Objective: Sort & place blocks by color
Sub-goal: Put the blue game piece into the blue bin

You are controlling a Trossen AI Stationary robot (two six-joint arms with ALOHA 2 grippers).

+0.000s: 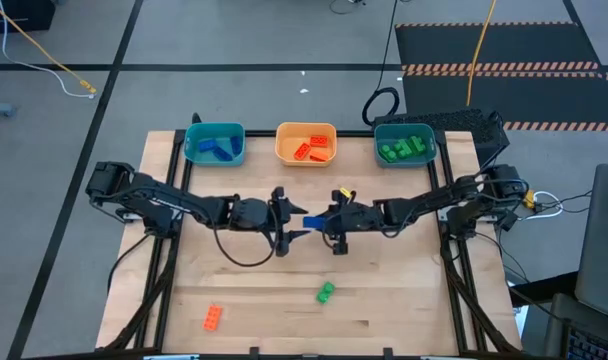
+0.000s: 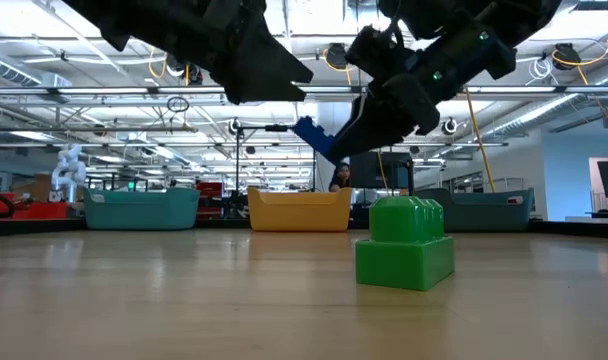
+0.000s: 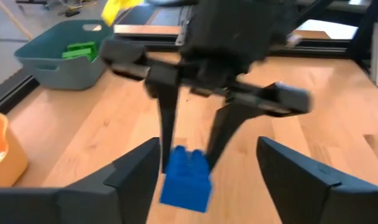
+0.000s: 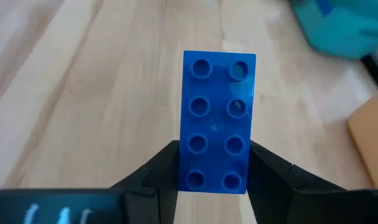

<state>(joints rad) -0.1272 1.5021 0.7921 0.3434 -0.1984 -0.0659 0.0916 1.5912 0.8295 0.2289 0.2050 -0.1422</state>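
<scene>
One blue brick [image 4: 218, 121] pinched at its end between right gripper [image 1: 324, 222] jaws above mid-table, left gripper [image 1: 292, 226] just beside it, jaws spread, clear of the brick.

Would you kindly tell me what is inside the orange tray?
The orange tray holds orange-red blocks, apparently three, piled loosely. Whatever lies beneath them on the tray floor is covered and cannot be seen.
</scene>
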